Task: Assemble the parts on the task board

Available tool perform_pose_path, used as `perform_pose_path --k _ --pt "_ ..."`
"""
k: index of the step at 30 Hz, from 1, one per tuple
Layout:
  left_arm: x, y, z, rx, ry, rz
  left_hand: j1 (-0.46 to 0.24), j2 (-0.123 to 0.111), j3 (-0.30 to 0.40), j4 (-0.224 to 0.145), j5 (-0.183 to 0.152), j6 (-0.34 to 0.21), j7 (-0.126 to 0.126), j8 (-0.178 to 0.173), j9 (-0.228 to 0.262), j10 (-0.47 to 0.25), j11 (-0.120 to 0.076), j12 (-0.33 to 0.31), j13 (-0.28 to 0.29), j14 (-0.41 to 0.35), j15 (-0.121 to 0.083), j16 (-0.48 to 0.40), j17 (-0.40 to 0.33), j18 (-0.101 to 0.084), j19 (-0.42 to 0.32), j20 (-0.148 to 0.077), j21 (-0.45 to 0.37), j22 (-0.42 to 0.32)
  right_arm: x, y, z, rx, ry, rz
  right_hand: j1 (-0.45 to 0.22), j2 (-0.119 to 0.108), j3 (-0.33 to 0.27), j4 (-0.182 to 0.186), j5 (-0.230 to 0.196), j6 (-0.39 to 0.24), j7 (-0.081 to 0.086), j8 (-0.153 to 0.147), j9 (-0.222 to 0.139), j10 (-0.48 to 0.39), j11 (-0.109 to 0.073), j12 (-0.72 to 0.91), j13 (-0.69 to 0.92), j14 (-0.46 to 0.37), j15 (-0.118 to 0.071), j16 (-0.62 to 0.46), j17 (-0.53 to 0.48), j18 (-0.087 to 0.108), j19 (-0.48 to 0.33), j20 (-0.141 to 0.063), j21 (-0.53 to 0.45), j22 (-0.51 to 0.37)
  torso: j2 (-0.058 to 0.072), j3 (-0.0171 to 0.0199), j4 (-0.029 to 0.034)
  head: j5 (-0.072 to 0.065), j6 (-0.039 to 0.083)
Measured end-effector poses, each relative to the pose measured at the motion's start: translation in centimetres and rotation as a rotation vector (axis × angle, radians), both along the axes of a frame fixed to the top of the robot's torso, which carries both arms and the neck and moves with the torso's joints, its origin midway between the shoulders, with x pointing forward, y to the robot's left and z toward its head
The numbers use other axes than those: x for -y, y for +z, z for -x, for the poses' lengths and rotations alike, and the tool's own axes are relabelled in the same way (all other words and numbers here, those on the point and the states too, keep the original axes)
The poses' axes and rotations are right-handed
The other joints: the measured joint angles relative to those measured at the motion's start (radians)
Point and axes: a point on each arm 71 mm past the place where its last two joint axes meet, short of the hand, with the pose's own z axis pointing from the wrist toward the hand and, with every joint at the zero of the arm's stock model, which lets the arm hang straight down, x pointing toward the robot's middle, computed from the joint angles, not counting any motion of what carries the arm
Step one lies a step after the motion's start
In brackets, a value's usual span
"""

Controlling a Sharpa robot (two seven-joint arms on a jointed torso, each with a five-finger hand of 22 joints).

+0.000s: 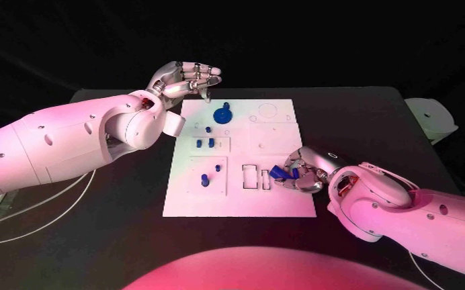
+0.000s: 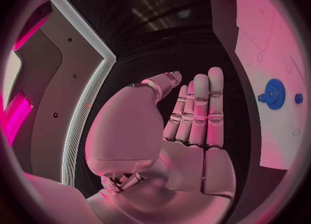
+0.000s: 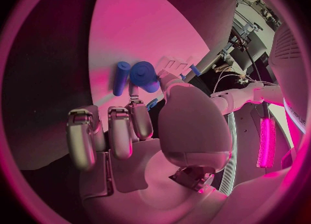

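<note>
A black table lies below me, with the white task board at its centre. My left hand hovers past the board's far left corner, fingers extended side by side, holding nothing. My right hand hovers over the board's right edge, pinching a blue part. A blue gear stands near the far edge; small blue pegs stand left of centre.

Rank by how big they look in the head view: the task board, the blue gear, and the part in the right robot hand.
1. Task board: largest by far.
2. Blue gear.
3. Blue part in the right robot hand: looks slightly smaller, but fingers hide some of it, so ranks two and three are unsure.
</note>
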Motion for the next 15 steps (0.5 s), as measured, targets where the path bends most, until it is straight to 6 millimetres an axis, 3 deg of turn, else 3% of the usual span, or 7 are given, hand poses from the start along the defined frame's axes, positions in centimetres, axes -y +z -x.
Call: perform_pose_path --k 11,15 --pt "-0.02 -0.01 0.01 0.000 0.000 0.000 0.000 0.000 0.000 0.000 0.000 0.000 0.000 0.000 0.000 0.000 0.000 0.000 0.000 0.000 0.000 0.000 0.000 0.000 0.000 0.000 0.000 0.000 -0.33 -0.05 -0.05 0.008 0.000 0.005 0.000 0.000 -0.014 0.000 -0.004 0.008 -0.008 0.010 -0.001 0.000 0.000 0.002 0.000 0.000 0.000 0.000 0.000 0.000 0.000 0.000 0.000 0.000 0.000 0.0004 -0.0016 0.002 -0.003" --pt "-0.02 0.00 0.01 -0.001 0.000 0.000 0.000 0.000 0.000 0.000 0.000 0.000 0.000 0.000 0.000 0.000 0.000 0.000 0.000 0.000 0.000 0.000 0.000 0.000 0.000 0.000 0.000 0.000 -0.37 -0.08 0.08 0.012 -0.005 -0.003 0.017 0.017 -0.018 -0.001 0.016 0.019 -0.017 0.018 0.003 0.012 -0.006 0.017 0.000 0.004 -0.004 0.000 0.000 0.000 0.000 -0.007 0.000 0.000 0.000 0.0005 -0.0016 0.002 -0.003"
